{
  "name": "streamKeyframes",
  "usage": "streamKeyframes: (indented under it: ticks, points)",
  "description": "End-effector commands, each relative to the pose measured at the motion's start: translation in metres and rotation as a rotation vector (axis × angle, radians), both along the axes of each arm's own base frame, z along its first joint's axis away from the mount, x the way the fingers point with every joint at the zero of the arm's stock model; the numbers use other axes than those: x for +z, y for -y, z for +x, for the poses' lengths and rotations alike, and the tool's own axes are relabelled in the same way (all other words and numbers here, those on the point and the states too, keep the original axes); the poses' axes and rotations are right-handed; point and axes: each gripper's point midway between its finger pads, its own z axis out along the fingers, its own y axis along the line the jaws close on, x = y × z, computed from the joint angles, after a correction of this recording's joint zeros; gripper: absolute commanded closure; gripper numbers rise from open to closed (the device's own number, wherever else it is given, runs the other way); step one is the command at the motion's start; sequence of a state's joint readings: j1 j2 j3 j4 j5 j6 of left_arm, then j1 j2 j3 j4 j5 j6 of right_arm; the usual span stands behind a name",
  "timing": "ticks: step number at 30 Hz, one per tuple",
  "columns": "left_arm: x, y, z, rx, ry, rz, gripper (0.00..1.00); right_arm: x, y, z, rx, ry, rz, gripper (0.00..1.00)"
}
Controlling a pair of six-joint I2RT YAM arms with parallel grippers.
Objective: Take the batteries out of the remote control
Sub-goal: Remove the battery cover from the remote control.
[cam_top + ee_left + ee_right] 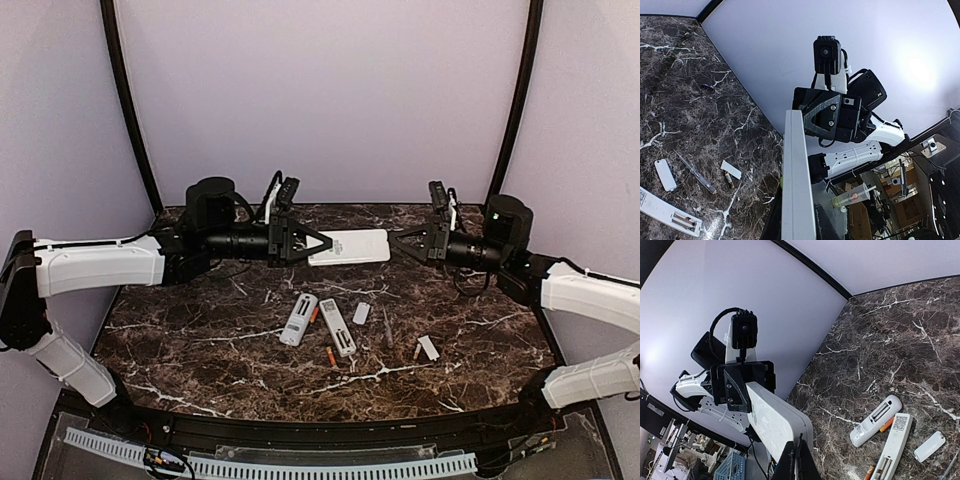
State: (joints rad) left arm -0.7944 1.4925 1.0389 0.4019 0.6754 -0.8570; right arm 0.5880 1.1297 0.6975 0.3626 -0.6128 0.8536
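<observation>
My left gripper (pixel 318 243) is shut on the left end of a large white remote (pixel 350 247) and holds it level above the back of the table. In the left wrist view the remote (pixel 796 175) runs edge-on between the dark fingers (pixel 764 222). My right gripper (pixel 398 244) is shut, its tips against the remote's right end, as the right wrist view (pixel 800 456) shows. Two smaller white remotes (pixel 298 318) (pixel 337 326) lie on the table with open compartments. Orange batteries lie beside them (pixel 315 314), below them (pixel 331 355) and to the right (pixel 417 351).
Two small white cover plates (pixel 361 313) (pixel 429 347) and a thin screwdriver (pixel 387 328) lie on the dark marble table (pixel 200 340). Purple walls close off the back and sides.
</observation>
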Motion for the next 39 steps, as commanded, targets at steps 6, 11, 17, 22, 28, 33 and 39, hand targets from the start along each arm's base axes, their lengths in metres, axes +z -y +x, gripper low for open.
streamKeyframes:
  ticks: [6, 11, 17, 22, 28, 33, 39]
  points:
    - [0.019, 0.001, -0.009, -0.039, 0.060, -0.054, 1.00, -0.005, -0.004, 0.001, 0.017, -0.013, -0.006, 0.93]
    - [0.019, 0.000, -0.010, -0.045, 0.053, -0.059, 1.00, -0.013, -0.002, 0.003, 0.000, -0.020, -0.031, 0.54]
    - [0.019, 0.000, -0.012, -0.057, 0.052, -0.068, 1.00, -0.014, -0.010, -0.003, 0.071, -0.013, -0.033, 0.38]
    - [0.018, 0.001, -0.012, -0.061, 0.047, -0.067, 1.00, -0.012, -0.018, -0.008, 0.141, -0.009, -0.022, 0.37]
    - [0.019, 0.002, -0.013, -0.070, 0.045, -0.071, 1.00, -0.012, -0.028, -0.011, 0.198, -0.017, -0.015, 0.49]
    - [0.018, 0.001, -0.014, -0.073, 0.044, -0.070, 1.00, -0.014, -0.028, -0.010, 0.185, -0.034, -0.002, 0.76]
    - [0.021, -0.002, -0.015, -0.069, 0.050, -0.071, 1.00, -0.018, -0.017, -0.006, 0.146, -0.062, 0.021, 0.89]
